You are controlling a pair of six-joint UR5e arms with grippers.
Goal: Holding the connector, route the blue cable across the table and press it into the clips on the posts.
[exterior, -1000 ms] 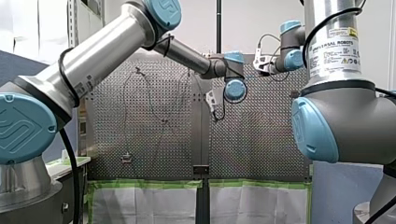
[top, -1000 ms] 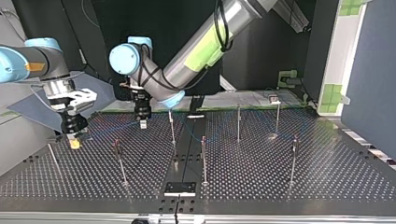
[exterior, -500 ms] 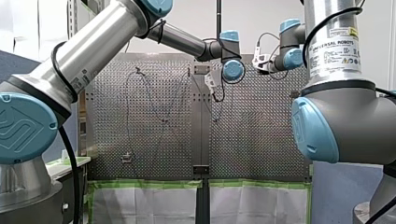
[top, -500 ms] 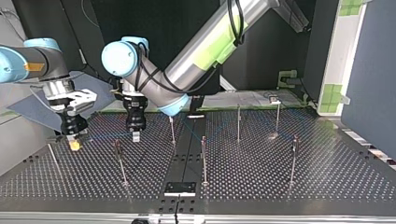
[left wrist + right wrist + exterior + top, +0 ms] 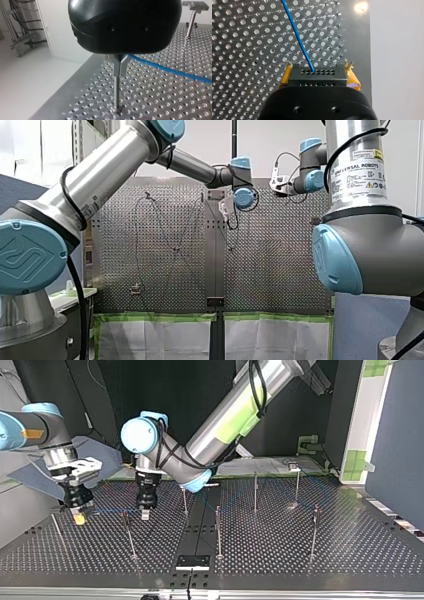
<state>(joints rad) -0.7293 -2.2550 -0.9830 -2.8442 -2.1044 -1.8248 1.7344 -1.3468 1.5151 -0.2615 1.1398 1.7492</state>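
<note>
right gripper point(image 5: 319, 75) clamped on connector point(image 5: 318, 78); left gripper point(image 5: 119, 68) seemingly pinched on blue cable point(image 5: 170, 71); hold taut, lower squarely into nearest post point(image 5: 129, 535) clip

Front view: bright, even room light off a pale wall point(image 5: 270, 145); your left arm point(image 5: 107, 175) and right arm point(image 5: 357, 170) carry soft highlights on their metal tubes, and their near joints are large and unfocused. Top view: dim, against a black backdrop point(image 5: 190, 390); the surface point(image 5: 300, 545) shows only pin-point glints at its holes. Left wrist view: your left hand point(image 5: 119, 66) looms dark and blurred; the white floor point(image 5: 37, 82) beyond is washed out. Right wrist view: a glare spot point(image 5: 361, 7) burns on the surface ahead; cable point(image 5: 298, 35) and connector point(image 5: 317, 75) are sharp, your right hand point(image 5: 319, 73) soft and dark.
</note>
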